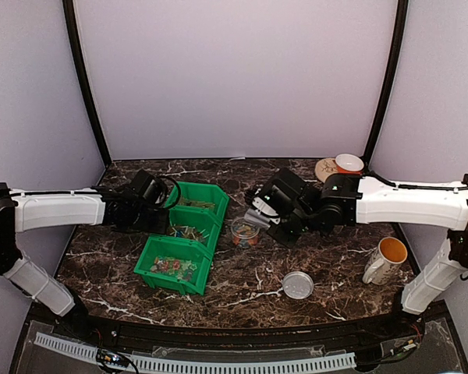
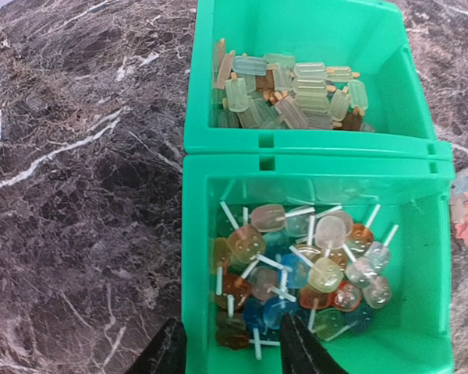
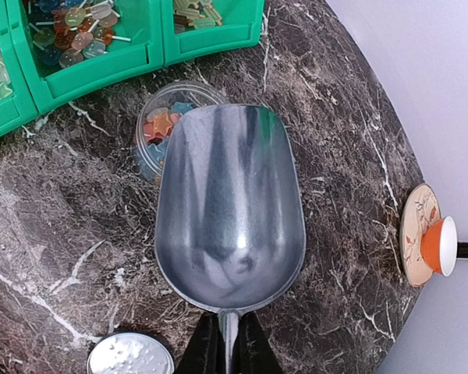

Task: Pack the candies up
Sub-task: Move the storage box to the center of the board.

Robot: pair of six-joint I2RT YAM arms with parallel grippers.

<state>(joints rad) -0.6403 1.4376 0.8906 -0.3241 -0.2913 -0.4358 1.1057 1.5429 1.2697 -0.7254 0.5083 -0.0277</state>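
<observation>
- Nearest us on the dark, white-veined marble tabletop lies a round, silvery lid, flat and apart from everything else.
- To its right stands a glossy mug, white outside and orange inside, upright.
- To the left we see the near bin of three green plastic bins set in a row; it holds the candies, tiny translucent pieces in red, orange, green and yellow.
- The left end effector hovers at the middle bin, its black fingers parted and gripping nothing, one outside the bin's wall and one inside.
- That bin is filled with glassy lollipops on thin white sticks.
- Right of the bins sits a small clear round jar, with star-shaped candies inside.
- The right end effector is clamped on the thin handle of a smooth, rounded metal scoop, whose bowl hangs over the jar's edge.
- The far bin holds pale sweets shaped like ice pops.
- Farthest back, a beige patterned saucer touches an orange-and-white cup.
</observation>
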